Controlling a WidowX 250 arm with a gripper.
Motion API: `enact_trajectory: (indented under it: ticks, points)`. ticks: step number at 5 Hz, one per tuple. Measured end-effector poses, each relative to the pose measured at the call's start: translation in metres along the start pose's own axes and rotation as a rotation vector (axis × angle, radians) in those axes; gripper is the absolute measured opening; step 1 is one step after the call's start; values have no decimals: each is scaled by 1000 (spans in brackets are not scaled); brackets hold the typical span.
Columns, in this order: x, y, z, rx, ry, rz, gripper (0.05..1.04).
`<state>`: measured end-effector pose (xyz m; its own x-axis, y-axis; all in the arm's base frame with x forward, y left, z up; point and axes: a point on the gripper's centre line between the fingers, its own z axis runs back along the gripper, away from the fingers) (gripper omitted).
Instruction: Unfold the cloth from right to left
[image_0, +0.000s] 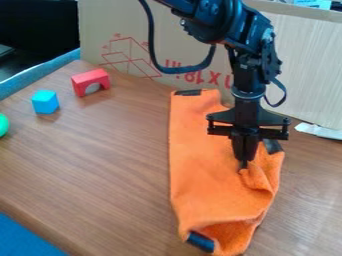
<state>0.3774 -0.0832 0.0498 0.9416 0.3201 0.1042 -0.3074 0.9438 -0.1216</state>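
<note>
An orange cloth (200, 165) is being supported by the wooden table (100, 165), stretching from just past 12 o'clock to 5 o'clock in the view, while a bunched fold towards 4 o'clock is being pinched between the fingers of the black gripper (244, 164). On the table, a red arch block (83, 80) is being displayed at 10 o'clock, a blue cube (45, 102) between 9 and 10, and a green object (3, 125) is being cut off at 9 o'clock

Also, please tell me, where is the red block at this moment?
In the camera view, the red block is at the upper left of the table, just behind and to the right of the blue cube.
</note>
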Motion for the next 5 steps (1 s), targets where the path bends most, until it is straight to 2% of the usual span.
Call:
enact_trajectory:
  ticks: [1, 2, 3, 4, 5]
  points:
    - [6, 2, 35, -58, -36, -9, 59]
    - [11, 22, 59, -85, -48, 11, 59]
    - [8, 46, 76, -102, -37, 21, 59]
    - [0, 75, 79, -81, -6, 5, 59]
    - [-9, 100, 85, -67, 1, -7, 59]
